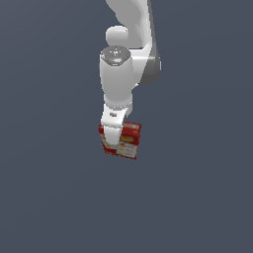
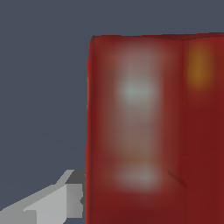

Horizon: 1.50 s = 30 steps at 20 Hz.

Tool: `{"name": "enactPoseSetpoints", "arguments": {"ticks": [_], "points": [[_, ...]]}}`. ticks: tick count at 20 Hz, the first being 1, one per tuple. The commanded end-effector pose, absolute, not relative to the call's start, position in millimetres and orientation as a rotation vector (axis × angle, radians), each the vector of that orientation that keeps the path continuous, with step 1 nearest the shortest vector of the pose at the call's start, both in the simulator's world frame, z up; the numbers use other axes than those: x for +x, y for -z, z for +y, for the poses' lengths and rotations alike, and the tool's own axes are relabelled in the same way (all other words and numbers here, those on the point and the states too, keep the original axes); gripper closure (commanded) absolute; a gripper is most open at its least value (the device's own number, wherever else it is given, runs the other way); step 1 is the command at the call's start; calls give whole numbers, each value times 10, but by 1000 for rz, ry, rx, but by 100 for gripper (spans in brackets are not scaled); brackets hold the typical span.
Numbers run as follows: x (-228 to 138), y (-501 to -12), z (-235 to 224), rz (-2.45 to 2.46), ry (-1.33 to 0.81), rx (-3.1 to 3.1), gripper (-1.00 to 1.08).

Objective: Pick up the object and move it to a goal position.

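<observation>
The red carton (image 1: 127, 141) stood upright but a touch tilted, its lower edge slanting down toward the exterior view's right, yellow-and-white panels showing on its face; part of that face was hidden on the exterior view's left. In the wrist view the carton (image 2: 144, 131) loomed close and blurred, deep red with pale smudges and an orange patch

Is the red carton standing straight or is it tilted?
Tilted: the red carton leans in the exterior view, edges slanted, with the pincer over it.
</observation>
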State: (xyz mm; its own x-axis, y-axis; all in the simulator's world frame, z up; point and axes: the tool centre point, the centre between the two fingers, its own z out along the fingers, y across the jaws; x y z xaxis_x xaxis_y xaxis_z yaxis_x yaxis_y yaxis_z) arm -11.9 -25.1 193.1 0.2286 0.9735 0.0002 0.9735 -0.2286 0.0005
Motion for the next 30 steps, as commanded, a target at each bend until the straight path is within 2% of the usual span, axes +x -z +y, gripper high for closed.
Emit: {"name": "enactPoseSetpoints", "arguments": {"ticks": [1,10,15,30], "points": [[-119,-1921,-250,1951,0,2462,108],[-116,-1934,-235,1951,-1,2462,108],[-105,-1986,-62,1951,-1,2462,108],[15,-2371,1235,1951,0,2462,108]]}}
